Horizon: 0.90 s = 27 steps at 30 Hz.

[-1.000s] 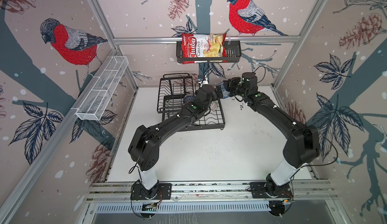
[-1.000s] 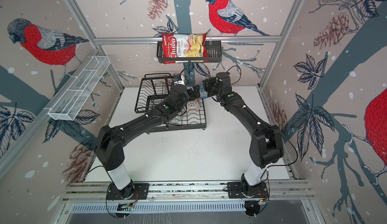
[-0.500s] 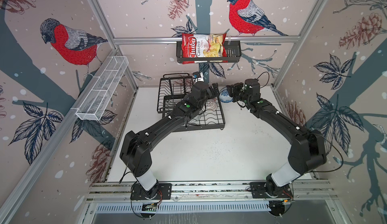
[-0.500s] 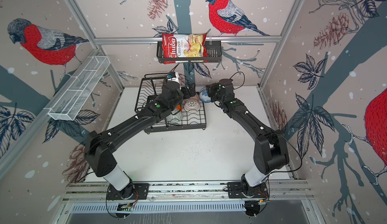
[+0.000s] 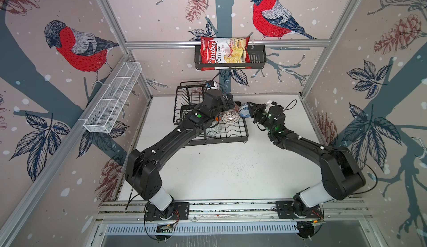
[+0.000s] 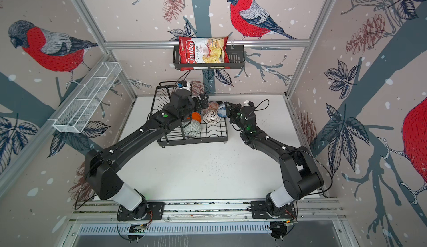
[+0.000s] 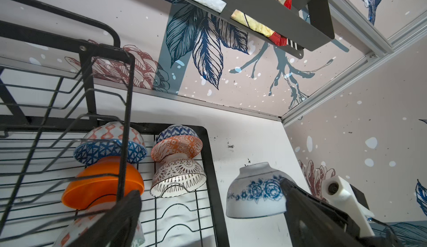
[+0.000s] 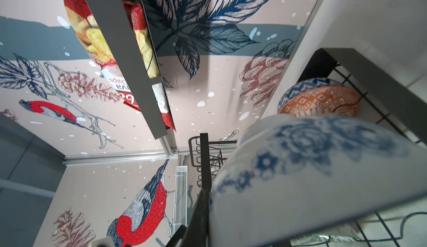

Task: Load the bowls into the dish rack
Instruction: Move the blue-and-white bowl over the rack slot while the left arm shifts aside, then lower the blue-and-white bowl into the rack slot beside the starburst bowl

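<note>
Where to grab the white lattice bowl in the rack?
Likely pinch its rim, one finger inside and one outside, coming from the robot's side. The lattice bowl stands on edge in the rack, mouth toward the bare slots in front, while the orange patterned bowl sits against its foot behind.

In the right wrist view, the white bowl with blue flowers (image 8: 323,176) is blurred (very close to the lens) and cut off by the frame edge. In both top views, the grey-green bowl (image 5: 215,128), at eight o'clock from the lattice bowl (image 5: 230,116), is partly hidden under the left arm (image 5: 184,132).
</note>
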{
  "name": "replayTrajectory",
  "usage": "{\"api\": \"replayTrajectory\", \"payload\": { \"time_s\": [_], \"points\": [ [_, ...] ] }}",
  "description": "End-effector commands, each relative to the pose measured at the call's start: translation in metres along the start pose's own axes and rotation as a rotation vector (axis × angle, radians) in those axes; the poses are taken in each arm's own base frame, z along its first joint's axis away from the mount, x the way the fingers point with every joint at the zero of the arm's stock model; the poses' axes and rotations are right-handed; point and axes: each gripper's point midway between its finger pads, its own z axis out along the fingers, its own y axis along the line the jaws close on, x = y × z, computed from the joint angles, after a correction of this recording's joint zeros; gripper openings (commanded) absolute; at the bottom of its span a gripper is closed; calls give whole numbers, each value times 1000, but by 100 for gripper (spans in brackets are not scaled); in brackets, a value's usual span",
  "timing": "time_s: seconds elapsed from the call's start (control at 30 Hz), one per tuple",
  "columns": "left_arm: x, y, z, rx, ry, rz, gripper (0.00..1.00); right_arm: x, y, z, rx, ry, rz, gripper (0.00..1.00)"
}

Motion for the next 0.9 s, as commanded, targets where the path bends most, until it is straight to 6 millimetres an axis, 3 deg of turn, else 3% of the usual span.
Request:
{"api": "replayTrajectory", "payload": {
  "time_s": [0.0, 0.33, 0.47, 0.87],
  "points": [
    [-2, 2, -6, 8, 1, -11, 98, 15, 35, -2, -177, 31, -6, 0],
    [2, 12, -12, -1, 8, -27, 98, 47, 7, 17, -86, 90, 37, 0],
    [3, 14, -13, -6, 13, -29, 98, 50, -16, 19, -28, 95, 94, 0],
    [8, 27, -21, -19, 30, -43, 98, 57, -52, 22, 54, 86, 150, 0]
  ]
}}
